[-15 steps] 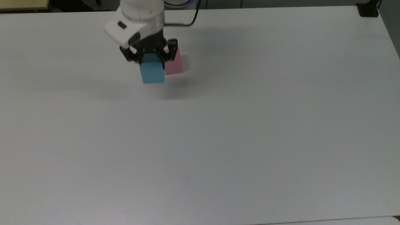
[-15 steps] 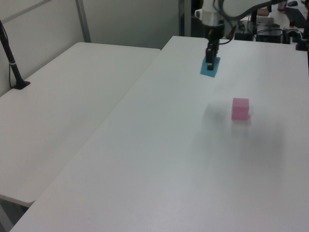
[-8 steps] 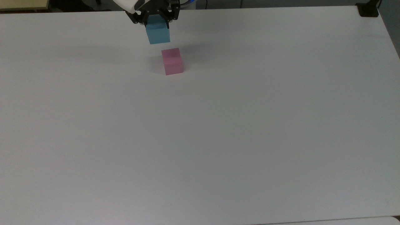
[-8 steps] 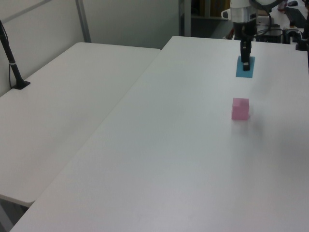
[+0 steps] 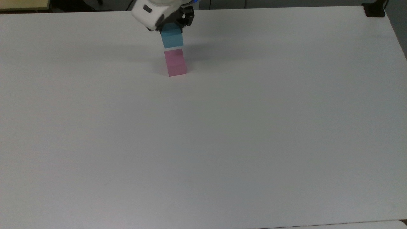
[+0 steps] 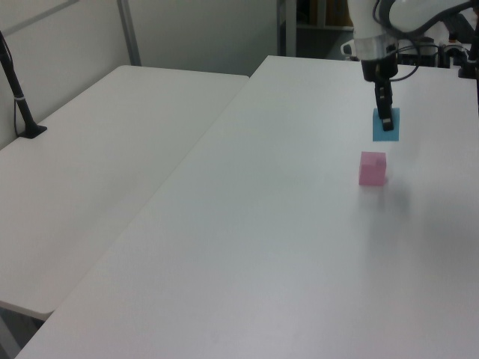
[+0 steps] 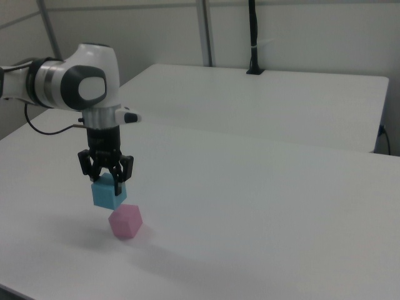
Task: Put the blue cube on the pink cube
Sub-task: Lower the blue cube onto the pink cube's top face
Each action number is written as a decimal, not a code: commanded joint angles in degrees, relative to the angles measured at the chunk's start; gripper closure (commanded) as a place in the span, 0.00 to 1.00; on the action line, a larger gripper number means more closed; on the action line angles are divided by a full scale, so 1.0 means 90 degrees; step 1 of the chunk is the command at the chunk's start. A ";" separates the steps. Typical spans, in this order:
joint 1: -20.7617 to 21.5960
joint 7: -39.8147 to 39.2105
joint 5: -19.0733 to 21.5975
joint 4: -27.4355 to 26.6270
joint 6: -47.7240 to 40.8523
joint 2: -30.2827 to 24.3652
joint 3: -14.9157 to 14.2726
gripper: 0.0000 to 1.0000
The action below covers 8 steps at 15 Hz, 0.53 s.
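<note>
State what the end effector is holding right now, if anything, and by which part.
The end effector holds the blue cube, its fingers clamped on the cube's upper part at two opposite sides, in the air above the pink cube.

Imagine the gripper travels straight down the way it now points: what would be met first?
Probably the pink cube. The gripper points down, holding the blue cube above it, slightly off-centre, so the blue cube's underside would likely meet its top first.

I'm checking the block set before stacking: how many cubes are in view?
2. The blue cube is held in the gripper off the table, over the pink one. The pink cube sits on the table. Nothing seems to hide another.
</note>
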 commanded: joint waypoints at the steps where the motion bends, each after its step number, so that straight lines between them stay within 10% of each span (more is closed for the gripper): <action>1: 0.0133 0.0264 0.0000 -0.0062 0.0580 0.0421 0.0112 0.75; 8: 0.0123 0.0324 -0.0030 -0.0062 0.0639 0.0451 0.0122 0.75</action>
